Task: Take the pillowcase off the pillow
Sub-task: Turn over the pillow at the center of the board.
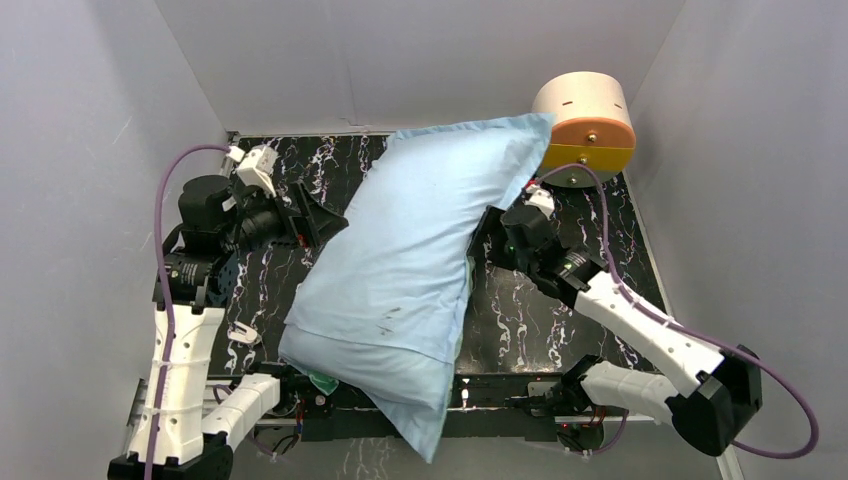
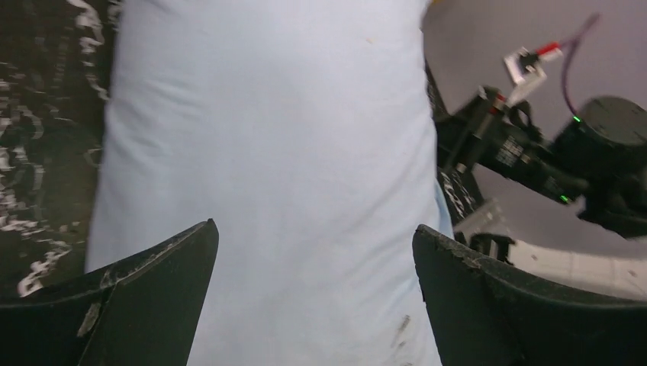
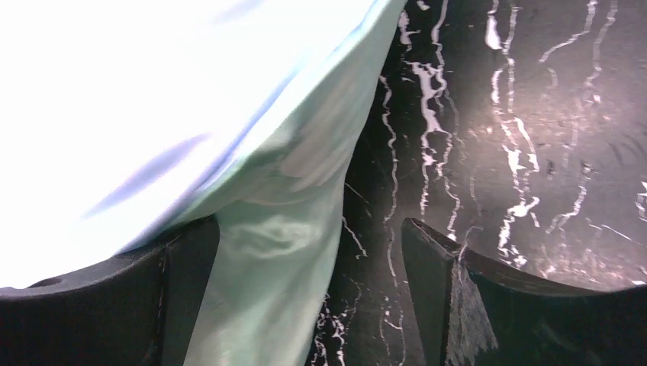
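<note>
Both left fingers and right fingers gape open; the pillowcase shows mint-green from right wrist and top external

White-and-black arms, purple cables, scuffed black wedge-fingered left hand.

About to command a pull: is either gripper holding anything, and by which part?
Nothing is held. The left gripper is open, facing the pillowcase; the right gripper is open too, with the mint-green edge loose between its fingers.
</note>
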Robot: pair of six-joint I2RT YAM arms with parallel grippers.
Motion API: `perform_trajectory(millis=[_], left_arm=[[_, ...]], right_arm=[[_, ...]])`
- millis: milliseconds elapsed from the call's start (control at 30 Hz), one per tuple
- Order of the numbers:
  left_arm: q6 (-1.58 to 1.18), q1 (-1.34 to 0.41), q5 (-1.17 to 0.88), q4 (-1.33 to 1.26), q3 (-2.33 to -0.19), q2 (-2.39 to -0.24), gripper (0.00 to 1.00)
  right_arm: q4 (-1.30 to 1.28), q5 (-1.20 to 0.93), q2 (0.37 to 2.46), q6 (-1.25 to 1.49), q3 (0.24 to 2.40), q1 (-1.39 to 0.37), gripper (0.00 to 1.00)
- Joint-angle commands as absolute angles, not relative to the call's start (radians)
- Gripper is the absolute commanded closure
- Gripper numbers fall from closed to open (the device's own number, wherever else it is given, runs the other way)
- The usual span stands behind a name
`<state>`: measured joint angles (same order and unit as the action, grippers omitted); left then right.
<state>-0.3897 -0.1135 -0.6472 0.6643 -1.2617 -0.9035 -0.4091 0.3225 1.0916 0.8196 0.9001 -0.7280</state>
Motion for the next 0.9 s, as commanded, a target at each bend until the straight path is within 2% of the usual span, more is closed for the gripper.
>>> perform_trajectory(millis=[0, 67, 167, 400, 467, 600, 733, 867], left_arm=[[-0.347, -0.112, -0.238, 0.771, -1.307, -0.856, 0.02], [-0.344, -0.112, -0.140, 0.791, -1.264, -0.859, 0.02], [-0.359, -0.112, -0.163, 0.765, -1.130, -0.902, 0.02], [-0.494, -0.113, -0.717, 0.428, -0.785, -1.001, 0.02], [-0.521, -0.119, -0.811, 0.377, -0.725, -1.007, 0.08], [-0.553, -0.190, -0.895, 0.361, -0.725, -0.944, 0.19], [-0.621, -0.273, -0.860, 0.360, -0.735, -0.855, 0.39], [-0.668, -0.323, -0.855, 0.358, -0.730, -0.801, 0.45]], right_arm=[[-0.368, 0.346, 1.014, 0.875, 0.884, -0.734, 0.01], [-0.373, 0.314, 0.993, 0.915, 0.849, -0.734, 0.01], [-0.367, 0.274, 0.973, 0.992, 0.764, -0.733, 0.01], [-0.312, 0.243, 0.906, 1.100, 0.632, -0.729, 0.01], [-0.266, 0.226, 0.910, 1.053, 0.642, -0.712, 0.01], [-0.269, 0.055, 1.035, 0.955, 0.784, -0.590, 0.02], [-0.233, -0.207, 1.261, 0.867, 0.959, -0.517, 0.02], [-0.309, -0.372, 1.506, 0.703, 1.278, -0.517, 0.06]])
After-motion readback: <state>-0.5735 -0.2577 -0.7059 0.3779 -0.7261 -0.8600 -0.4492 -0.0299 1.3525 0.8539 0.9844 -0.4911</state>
